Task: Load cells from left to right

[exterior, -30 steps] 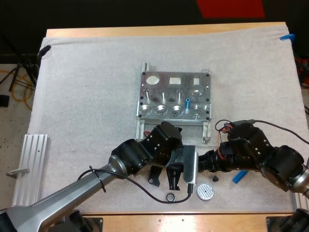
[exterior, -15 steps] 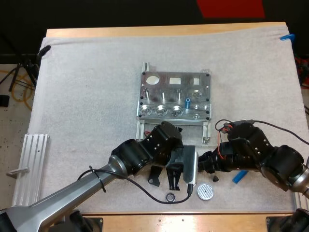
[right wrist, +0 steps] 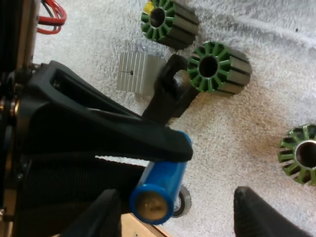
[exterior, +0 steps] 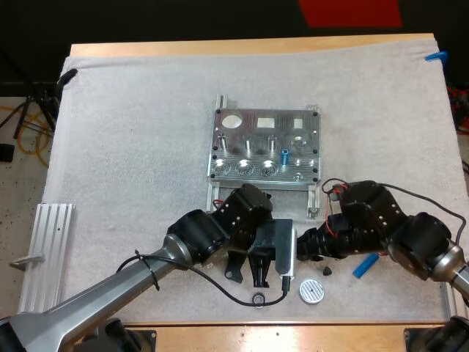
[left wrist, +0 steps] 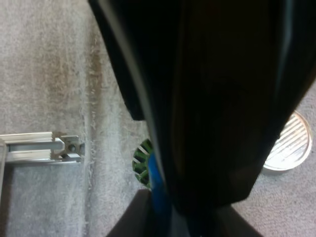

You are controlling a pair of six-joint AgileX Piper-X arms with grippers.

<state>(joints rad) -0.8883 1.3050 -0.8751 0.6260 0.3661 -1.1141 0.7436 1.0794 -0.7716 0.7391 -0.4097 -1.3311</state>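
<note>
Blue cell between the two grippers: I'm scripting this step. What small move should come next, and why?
Probably shut the right gripper on the blue cell: its open fingers stand either side of it, clear, while the left gripper clamps it.

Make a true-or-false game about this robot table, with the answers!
The left gripper holds a blue cylinder. True.
Three blue cylinders stand in the metal fixture. False: a single standing cylinder is there.
The right gripper has its fingers apart. True.
The round silver disc sits on the fixture. False: it lies on the white mat, near the grippers.
</note>
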